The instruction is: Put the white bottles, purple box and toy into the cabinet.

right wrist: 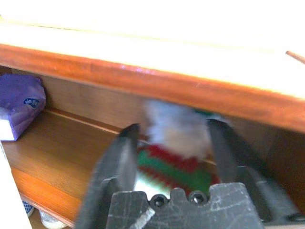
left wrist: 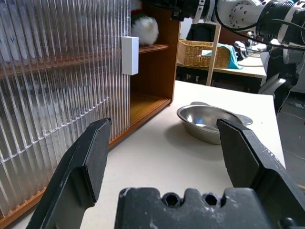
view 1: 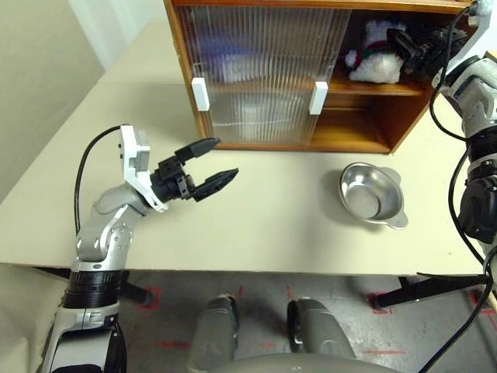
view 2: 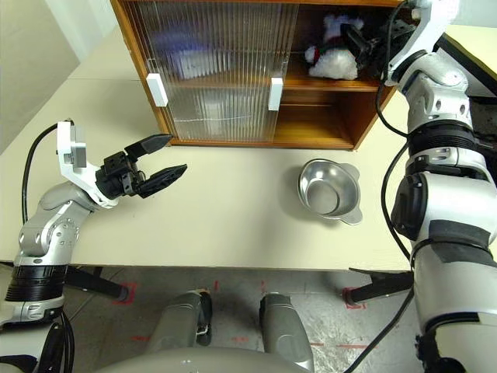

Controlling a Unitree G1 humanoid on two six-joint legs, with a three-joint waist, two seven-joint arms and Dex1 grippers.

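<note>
My right arm reaches up and forward into the open right side of the cabinet [view 1: 256,148], its wrist at the level of the upper shelf. My right gripper [view 1: 401,47] sits at the toy [view 1: 374,56], and the right wrist view shows my two black fingers [right wrist: 116,162] standing apart on either side of it, with the blurred plush between them; I cannot tell whether they touch it. The toy rests on the middle shelf, a fluffy white figure with a red-and-green striped scarf.

My left arm is bent low over the table [view 1: 272,225], well apart from the cabinet, with my left gripper [view 1: 208,163] pointing rightward along the cabinet front, its jaws spread wide and empty.

The purple box [right wrist: 19,107] lies farther along the same shelf, a soft lilac pack with a white-and-blue label. Through the ribbed sliding doors [view 1: 264,74] I see only blurred pale shapes, so I cannot make out the bottles. A shallow metal bowl [view 1: 373,194] sits on the table in front of the cabinet's open side.
</note>
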